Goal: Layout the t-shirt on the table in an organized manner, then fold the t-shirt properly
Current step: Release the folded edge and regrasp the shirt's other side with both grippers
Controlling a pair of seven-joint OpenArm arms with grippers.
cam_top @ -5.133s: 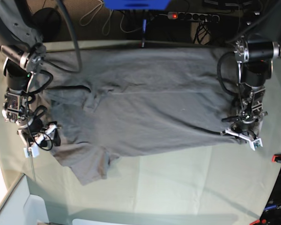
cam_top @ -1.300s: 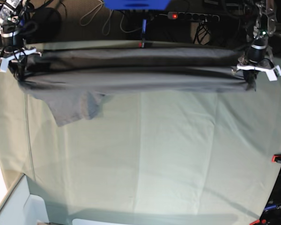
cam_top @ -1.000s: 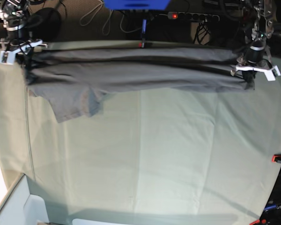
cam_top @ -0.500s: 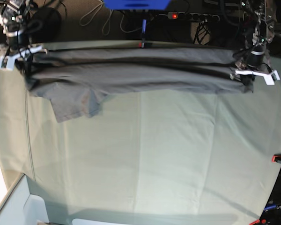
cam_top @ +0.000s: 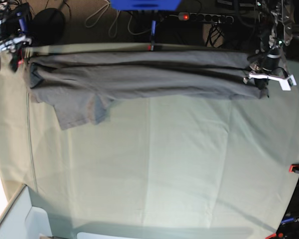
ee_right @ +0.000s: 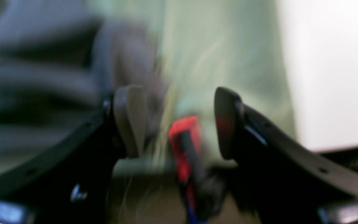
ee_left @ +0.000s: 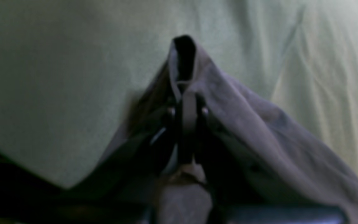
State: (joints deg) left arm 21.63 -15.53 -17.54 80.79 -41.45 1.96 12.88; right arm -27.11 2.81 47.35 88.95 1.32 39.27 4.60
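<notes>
Running along the far tabletop (cam_top: 154,164) edge, the shirt (cam_top: 139,79) spans both arms: left end effector (ee_left: 186,102) pinches its end; right end effector (ee_right: 179,123), spread, sits just beside the other.

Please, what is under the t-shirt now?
Under the t-shirt only the table cloth shows, beside its edges. The cloth below its middle is covered. The left gripper fingers hold one corner.

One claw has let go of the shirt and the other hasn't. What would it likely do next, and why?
Probably close the right gripper on the other end. The left one is shut on the t-shirt, which already lies along the table, while the right gripper stands open and empty.
</notes>
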